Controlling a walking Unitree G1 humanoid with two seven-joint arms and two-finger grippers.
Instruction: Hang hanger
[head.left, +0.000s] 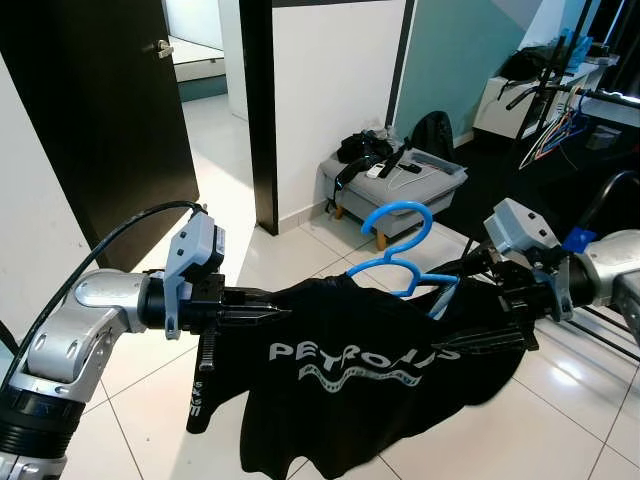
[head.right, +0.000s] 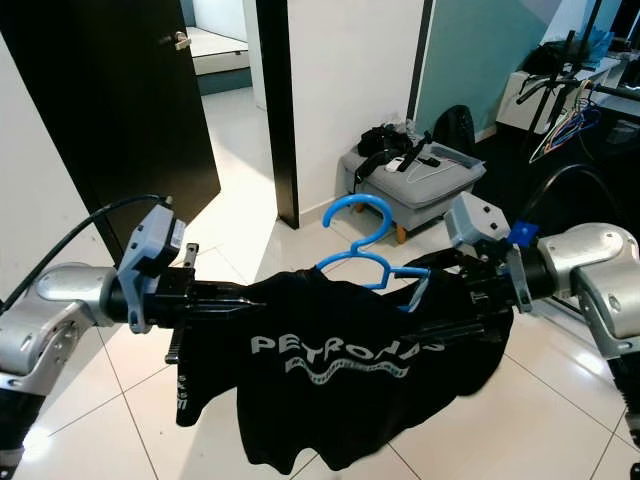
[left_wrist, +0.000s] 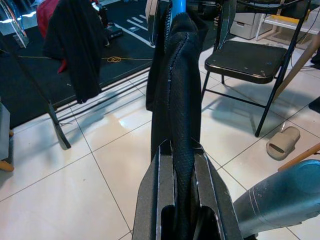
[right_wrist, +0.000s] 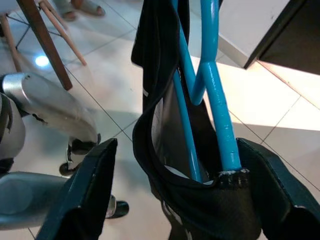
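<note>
Between the two arms, a black shirt on a blue hanger hangs above the tiled floor. Left end effector clenched on one shoulder of the fabric; right end effector spread wide, the hanger's other end and cloth resting between its fingers. Clothes rail stands well apart, ahead-right. Judgement: keep hanger level and hook upright while carrying it there, or the shirt slips.

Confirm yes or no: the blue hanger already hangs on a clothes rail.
No: the blue hanger, with the black shirt on it, is held up between the left tool and right tool.
</note>
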